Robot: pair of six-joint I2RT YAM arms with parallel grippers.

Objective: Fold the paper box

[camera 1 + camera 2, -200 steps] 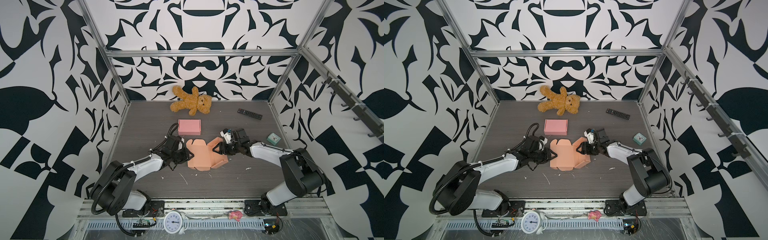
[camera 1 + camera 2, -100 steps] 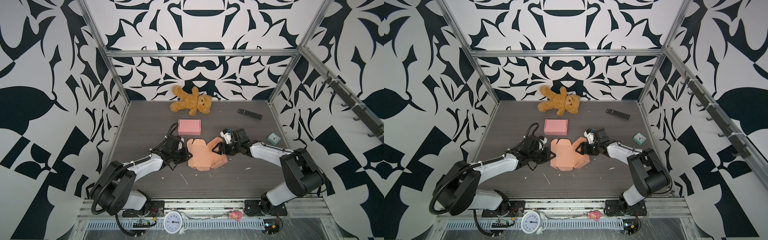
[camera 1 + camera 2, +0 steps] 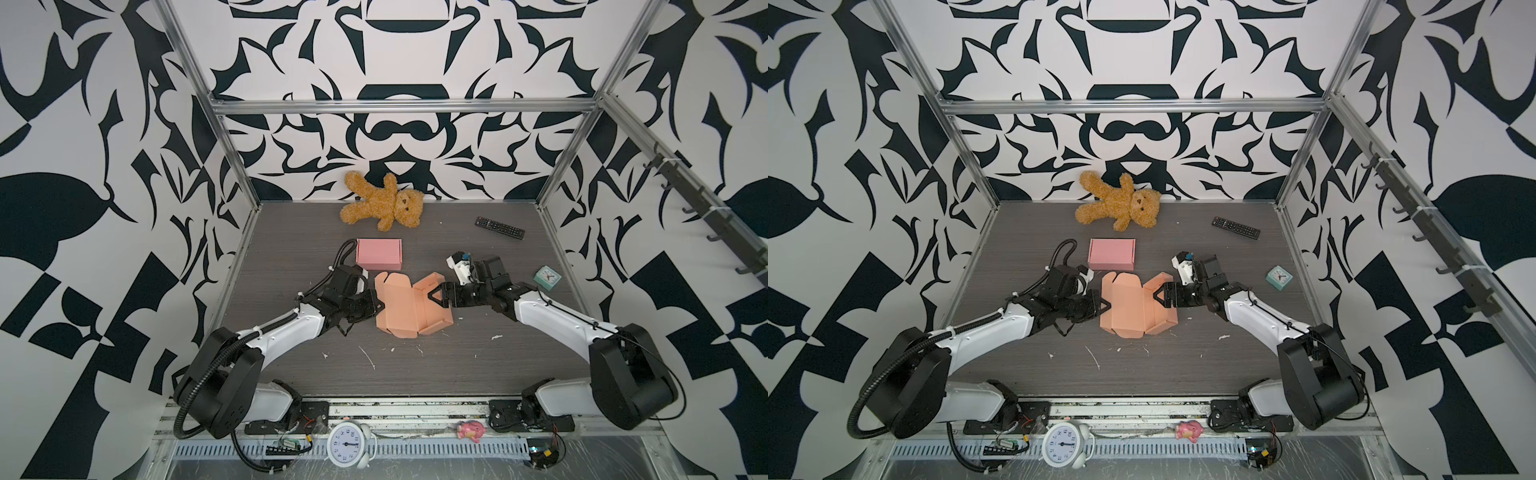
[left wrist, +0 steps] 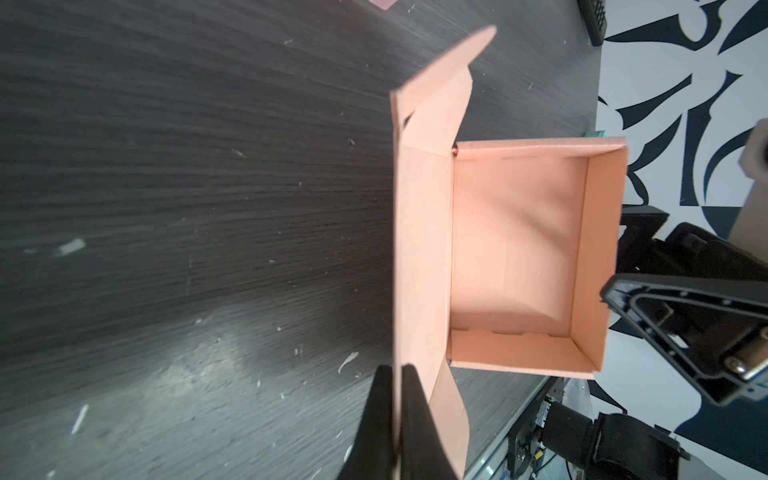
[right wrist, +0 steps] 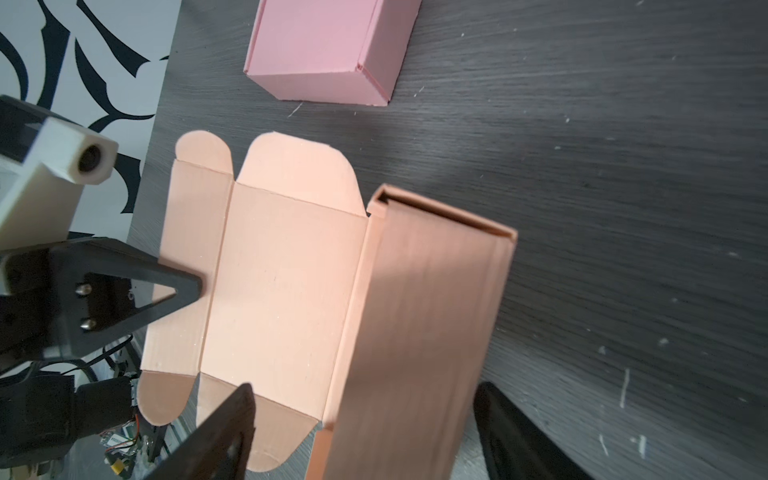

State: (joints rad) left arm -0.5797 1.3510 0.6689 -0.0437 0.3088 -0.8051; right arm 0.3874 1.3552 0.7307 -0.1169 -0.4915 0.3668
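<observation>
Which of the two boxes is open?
The peach box: its lid is folded back and you can see inside. The pink box beyond it is closed.

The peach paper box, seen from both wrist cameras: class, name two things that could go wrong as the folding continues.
1. The left gripper is shut on only the thin edge of the lid flap of the paper box. A pull could make the flap slip out or crease.
2. The right gripper stands open astride the tray wall, so nothing clamps the tray. It may slide or lift, perhaps into the nearby pink box.
</observation>
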